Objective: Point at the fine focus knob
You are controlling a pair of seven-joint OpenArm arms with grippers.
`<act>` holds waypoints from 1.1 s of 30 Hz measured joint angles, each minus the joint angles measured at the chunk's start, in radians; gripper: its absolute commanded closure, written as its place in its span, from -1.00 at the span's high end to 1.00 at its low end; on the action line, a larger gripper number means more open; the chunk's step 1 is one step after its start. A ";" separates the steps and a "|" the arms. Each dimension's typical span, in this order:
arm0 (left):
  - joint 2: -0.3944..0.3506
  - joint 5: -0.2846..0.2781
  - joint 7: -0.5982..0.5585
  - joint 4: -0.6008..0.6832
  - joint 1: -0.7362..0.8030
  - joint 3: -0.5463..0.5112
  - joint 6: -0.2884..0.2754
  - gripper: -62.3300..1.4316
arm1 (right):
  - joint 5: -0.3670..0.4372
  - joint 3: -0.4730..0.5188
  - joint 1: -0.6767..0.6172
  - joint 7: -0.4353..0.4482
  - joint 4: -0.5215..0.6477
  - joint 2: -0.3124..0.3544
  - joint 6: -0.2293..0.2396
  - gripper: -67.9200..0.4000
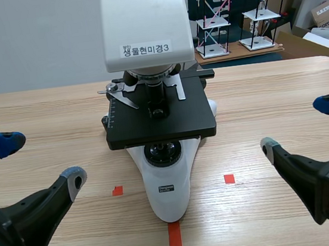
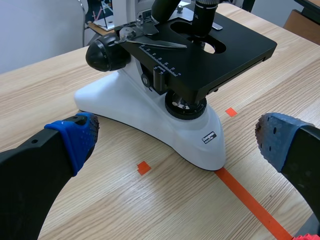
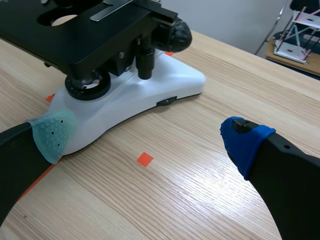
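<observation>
A white microscope (image 1: 166, 177) with a black stage (image 1: 160, 114) stands at the table's middle, facing me. Its black focus knob (image 2: 106, 52) sticks out of the left side of the body, behind the stage. A matching knob (image 3: 176, 34) sits on the right side. My left gripper (image 1: 40, 160) hovers open at the near left, well short of the microscope; in the left wrist view the white foot (image 2: 165, 125) lies ahead between its fingers. My right gripper (image 1: 300, 125) is open at the near right, with its pads (image 3: 52, 132) off the base.
A label with printed text (image 1: 145, 50) is on the microscope head. Wire rack models (image 1: 217, 14) and cardboard boxes (image 1: 328, 10) stand beyond the table's far right edge. Bare wood lies on both sides of the microscope.
</observation>
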 measured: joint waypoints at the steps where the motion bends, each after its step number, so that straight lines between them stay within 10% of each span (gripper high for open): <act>1: 0.000 0.000 0.000 0.000 0.000 0.000 0.000 1.00 | 0.000 0.000 0.002 -0.008 0.000 0.000 -0.011 0.87; 33: 0.000 0.000 0.000 0.000 0.000 0.000 0.000 1.00 | -0.008 0.000 0.003 -0.019 0.000 0.000 -0.010 0.87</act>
